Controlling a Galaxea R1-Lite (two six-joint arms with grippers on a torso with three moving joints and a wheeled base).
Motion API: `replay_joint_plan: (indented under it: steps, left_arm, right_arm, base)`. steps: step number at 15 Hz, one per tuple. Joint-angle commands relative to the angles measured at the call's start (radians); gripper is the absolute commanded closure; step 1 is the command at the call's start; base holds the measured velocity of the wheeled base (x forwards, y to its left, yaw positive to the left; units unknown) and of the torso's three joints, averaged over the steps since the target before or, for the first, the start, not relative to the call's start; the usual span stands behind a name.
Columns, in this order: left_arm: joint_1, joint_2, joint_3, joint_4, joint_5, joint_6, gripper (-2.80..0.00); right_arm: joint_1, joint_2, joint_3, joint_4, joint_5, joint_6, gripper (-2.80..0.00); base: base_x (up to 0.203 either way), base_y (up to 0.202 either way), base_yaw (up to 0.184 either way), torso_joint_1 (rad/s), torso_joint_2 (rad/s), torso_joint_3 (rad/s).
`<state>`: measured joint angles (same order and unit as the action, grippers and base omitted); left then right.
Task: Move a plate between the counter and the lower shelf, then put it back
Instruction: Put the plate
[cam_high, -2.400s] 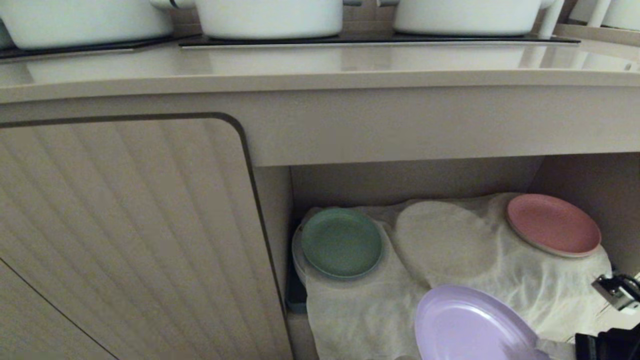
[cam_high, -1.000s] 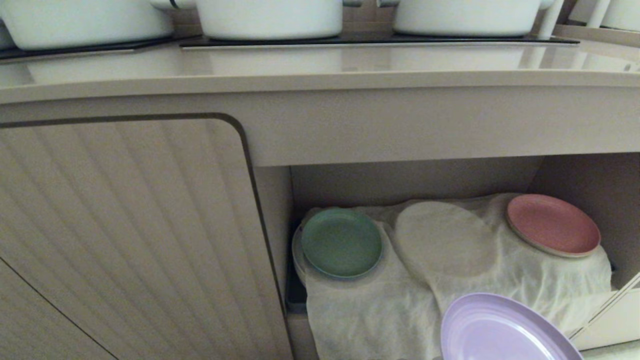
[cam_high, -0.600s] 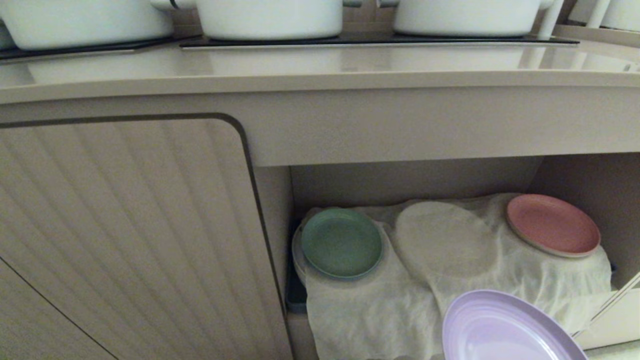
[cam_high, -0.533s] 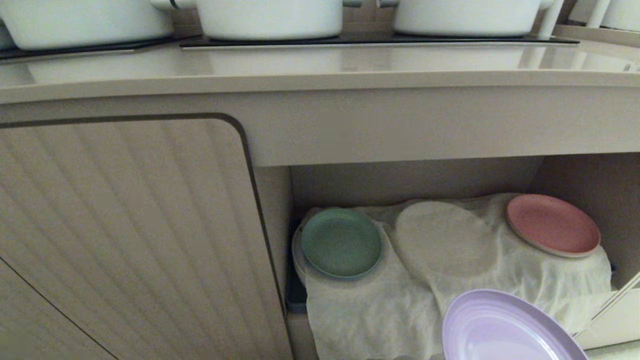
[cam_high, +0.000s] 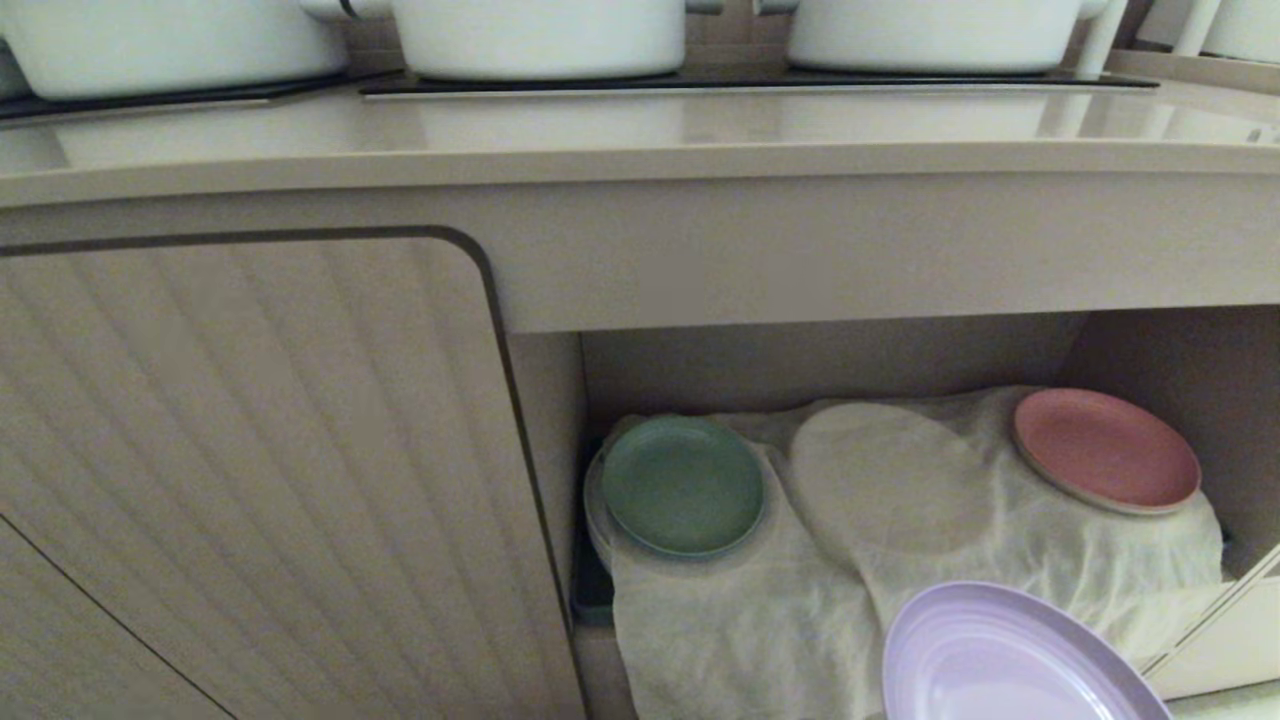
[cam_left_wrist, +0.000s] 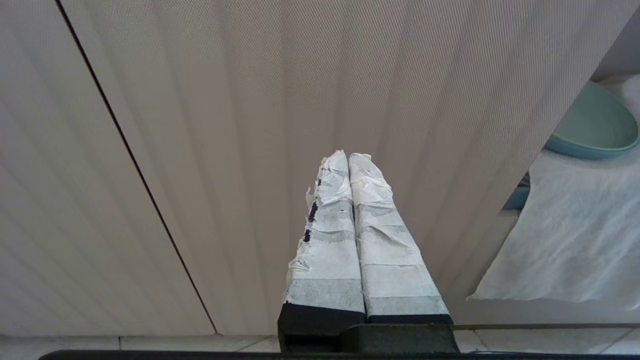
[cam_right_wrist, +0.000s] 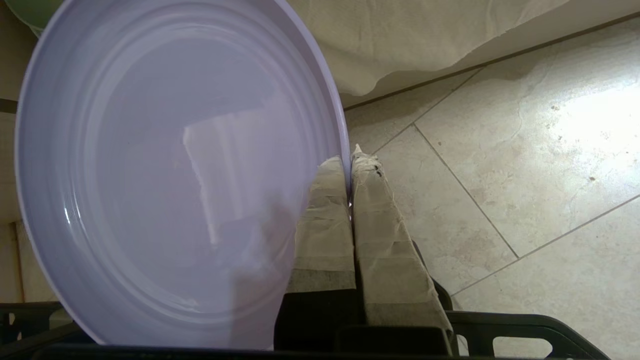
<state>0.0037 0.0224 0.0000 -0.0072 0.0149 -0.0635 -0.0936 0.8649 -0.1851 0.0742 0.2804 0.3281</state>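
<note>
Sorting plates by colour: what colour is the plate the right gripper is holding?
Pale lilac. The plate shows best in the right wrist view, its rim pinched by the right gripper.

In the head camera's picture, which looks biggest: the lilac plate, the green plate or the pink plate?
1. the lilac plate: looks largest, but it is nearest the camera and partly cut off, so its true size is unsure.
2. the pink plate and the green plate: they look alike; no ranking.

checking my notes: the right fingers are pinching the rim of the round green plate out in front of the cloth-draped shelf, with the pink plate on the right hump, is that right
Not quite: the right gripper pinches the rim of the round pale lilac plate, as the right wrist view shows. The round green plate sits on the left hump of the thin white cloth. The rest holds: the round pink plate is on the right hump.
</note>
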Motion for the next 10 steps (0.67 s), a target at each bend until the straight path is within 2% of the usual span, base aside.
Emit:
replay_joint_plan:
  steps: [1, 10]
  left_arm:
    - [0.001, 0.024, 0.0, 0.0, 0.0, -0.001, 0.0]
    - [0.001, 0.03, 0.0, 0.001, 0.0, -0.001, 0.0]
  right_arm:
    - [0.0, 0.005, -0.001, 0.013, -0.001, 0.002, 0.0]
    - [0.0, -0.003, 0.003, 0.025, -0.003, 0.002, 0.0]
  base:
    - [0.0, 0.0, 0.0, 0.0, 0.0, 0.0]
    - [0.0, 0.0, 0.0, 0.0, 0.0, 0.0]
